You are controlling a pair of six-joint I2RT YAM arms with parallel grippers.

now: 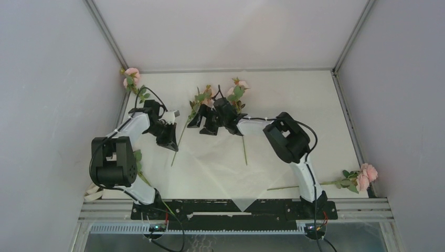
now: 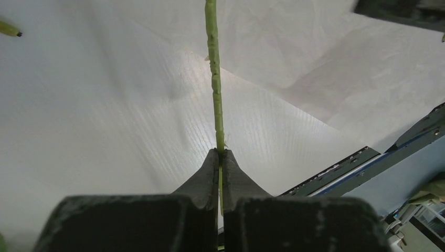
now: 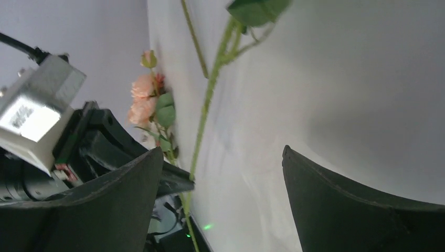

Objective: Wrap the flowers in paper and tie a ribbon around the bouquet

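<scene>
Just an unreadable camera label (image 3: 22,116)

Overhead camera faces the table (image 1: 315,105); wrist cameras look closely past jaws.

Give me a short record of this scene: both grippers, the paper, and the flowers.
left gripper: shut on one flower stem
right gripper: open, holding nothing
paper: spread out, nothing wrapped yet
middle sprig: by the right gripper
far-left sprig: lying apart
right-edge sprig: lying apart
ribbon: cannot make it out
</scene>
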